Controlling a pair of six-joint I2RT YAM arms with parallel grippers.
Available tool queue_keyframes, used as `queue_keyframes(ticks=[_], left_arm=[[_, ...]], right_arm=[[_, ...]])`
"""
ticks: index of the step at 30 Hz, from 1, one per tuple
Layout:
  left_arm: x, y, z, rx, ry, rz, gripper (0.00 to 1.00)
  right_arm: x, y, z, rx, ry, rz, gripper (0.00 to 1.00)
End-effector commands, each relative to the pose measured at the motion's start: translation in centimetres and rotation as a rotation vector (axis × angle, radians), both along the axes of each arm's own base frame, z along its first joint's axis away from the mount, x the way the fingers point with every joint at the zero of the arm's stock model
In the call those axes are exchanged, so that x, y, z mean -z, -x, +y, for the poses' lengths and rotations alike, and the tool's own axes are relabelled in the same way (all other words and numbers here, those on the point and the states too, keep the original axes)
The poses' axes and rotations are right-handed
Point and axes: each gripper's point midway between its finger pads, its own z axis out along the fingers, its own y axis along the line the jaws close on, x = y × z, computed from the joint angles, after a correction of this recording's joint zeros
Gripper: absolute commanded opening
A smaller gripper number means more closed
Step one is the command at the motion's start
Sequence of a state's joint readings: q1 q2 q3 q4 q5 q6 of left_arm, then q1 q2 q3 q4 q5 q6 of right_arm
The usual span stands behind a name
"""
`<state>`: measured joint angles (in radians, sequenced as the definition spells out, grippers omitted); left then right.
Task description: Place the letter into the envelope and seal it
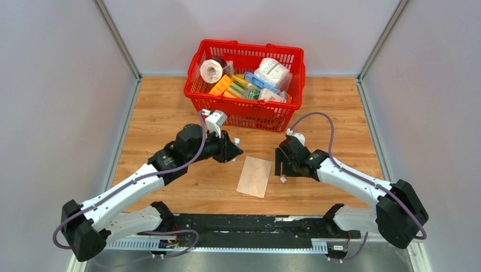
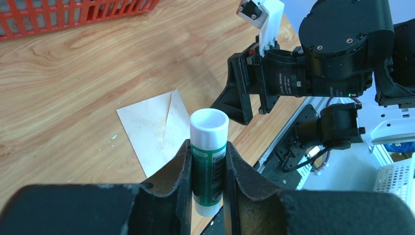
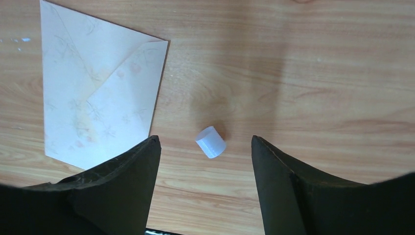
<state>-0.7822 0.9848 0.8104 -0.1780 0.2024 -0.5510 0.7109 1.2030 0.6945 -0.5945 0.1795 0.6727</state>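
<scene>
Nearest the lens: left gripper (image 2: 208, 152). Held clamped on glue stick (image 2: 209, 128), green body pinched at mid-length, white end open and aimed up, away from envelope (image 2: 147, 132). Hovered clear of table (image 1: 170, 113), at 10 o'clock of the envelope in the top view.

Next: right gripper (image 3: 204, 142). Stood with jaws apart, gripping nothing. Hung directly over cap (image 3: 211, 142), a small white cylinder on its side on the wood, touching neither finger. Sat at 3 o'clock of the envelope.

Next: the envelope. Lay flat on the table between both grippers, at 6 o'clock of red basket (image 1: 238, 113). Appeared to have its triangular flap folded down onto the body; stuck or loose, not determinable.

Next: letter. Showed nowhere as a separate sheet; judged already inside the envelope, unconfirmed.

Step in hand, as judged: gluing the flap for sealing. Called for the following:
- lifting the flap first with the free right gripper, if it was indeed down;
- pinning the envelope body, thin paper being likely to slide or wrinkle under the drag;
- lowering the stick near upright, with light pressure, along the flap's two slanted edges only;
- keeping glue off the wood and off the letter;
- pressing the flap shut from fold toward tip.
</scene>
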Motion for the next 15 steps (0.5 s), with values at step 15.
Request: queue_keyframes(ticks=[15], left_arm=[[-2.5, 0.2, 0.3, 0.019, 0.028, -0.063, 0.00]], right_arm=[[1.9, 0.7, 0.7, -0.272, 0.111, 0.017, 0.64]])
